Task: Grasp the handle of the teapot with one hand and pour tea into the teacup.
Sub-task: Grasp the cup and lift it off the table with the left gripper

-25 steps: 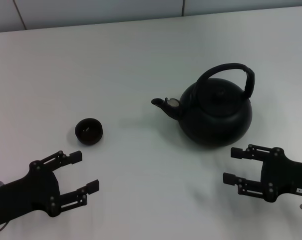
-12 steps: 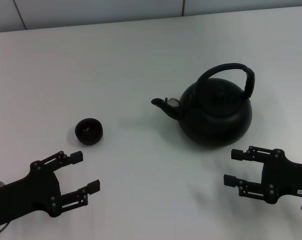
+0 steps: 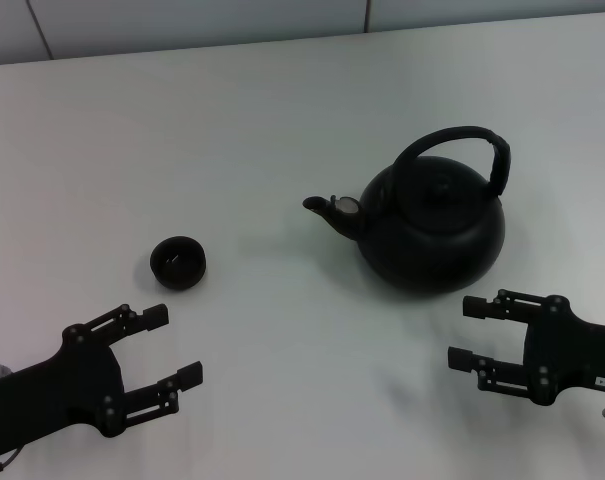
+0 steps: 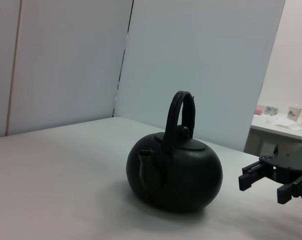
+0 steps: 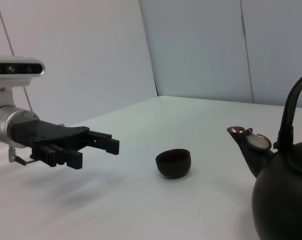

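The matte black teapot point(image 3: 432, 230) stands upright right of centre, its spout point(image 3: 322, 207) pointing toward the small dark teacup point(image 3: 177, 262). The arched handle point(image 3: 450, 136) stands upright over the lid, free of any grip. My right gripper point(image 3: 462, 331) hovers open just in front of the teapot, near the table's front edge, with nothing between its fingers. My left gripper point(image 3: 172, 346) is open and empty in front of the teacup. The left wrist view shows the teapot point(image 4: 175, 172) and the right gripper point(image 4: 260, 184). The right wrist view shows the teacup point(image 5: 173, 162), the teapot point(image 5: 283, 200) and the left gripper point(image 5: 97, 152).
The white table point(image 3: 232, 120) stretches back to a grey panelled wall point(image 3: 182, 20). Cups and small items sit on a distant counter point(image 4: 285, 117) off the table in the left wrist view.
My left gripper has not moved. The teapot, teacup and right gripper have not moved.
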Motion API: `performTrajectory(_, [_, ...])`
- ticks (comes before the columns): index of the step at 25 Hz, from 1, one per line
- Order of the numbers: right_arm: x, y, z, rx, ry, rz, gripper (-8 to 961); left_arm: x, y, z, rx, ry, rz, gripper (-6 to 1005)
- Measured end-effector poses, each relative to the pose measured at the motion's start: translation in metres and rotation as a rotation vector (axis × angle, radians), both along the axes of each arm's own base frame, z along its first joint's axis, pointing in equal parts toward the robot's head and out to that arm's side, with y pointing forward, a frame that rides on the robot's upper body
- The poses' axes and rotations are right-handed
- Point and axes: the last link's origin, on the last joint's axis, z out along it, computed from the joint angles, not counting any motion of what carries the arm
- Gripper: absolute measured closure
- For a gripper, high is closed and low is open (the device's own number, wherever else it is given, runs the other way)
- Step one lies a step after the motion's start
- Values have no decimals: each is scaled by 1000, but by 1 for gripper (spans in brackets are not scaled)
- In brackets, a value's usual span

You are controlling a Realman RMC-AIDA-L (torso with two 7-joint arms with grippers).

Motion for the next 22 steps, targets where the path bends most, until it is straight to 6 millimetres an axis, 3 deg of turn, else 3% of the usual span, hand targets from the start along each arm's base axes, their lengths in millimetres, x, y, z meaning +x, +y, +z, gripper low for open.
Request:
performTrajectory(10, [-1,2,0,4,-1,2,279,2,4,4,29,-16,4,210])
performTrajectory(16, [-1,3,1,12,1,-2,279,-8,25,19,405,-70,85,212])
performTrajectory(22, [-1,5,2,14,4,-2,279,-9,25,17,440,-55,89,215])
